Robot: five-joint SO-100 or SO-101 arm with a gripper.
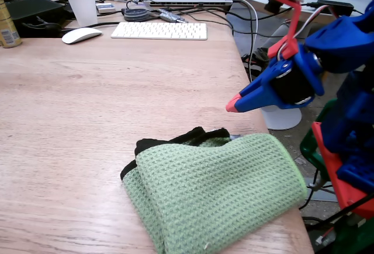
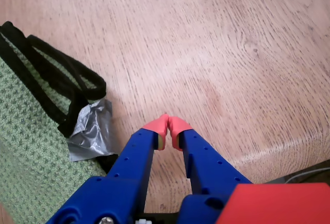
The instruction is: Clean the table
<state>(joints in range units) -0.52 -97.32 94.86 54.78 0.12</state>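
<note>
Jaws pressed together with pink tips touching and nothing between them, gripper (image 2: 168,127) poised over bare wood at lower centre of the wrist view, apparently not yet committed to a grasp. Just left of the tips, a scrap of grey tape (image 2: 90,131) tucked against the black-edged green cloth (image 2: 28,152), folded in a heap at lower centre of the fixed view, probably left there as the wiping tool. Beyond, table (image 1: 87,114) filling most of the fixed view, keyboard (image 1: 159,30), mouse (image 1: 81,35) and cup (image 1: 82,6) pushed to the upper left, clear of any wiping.
</note>
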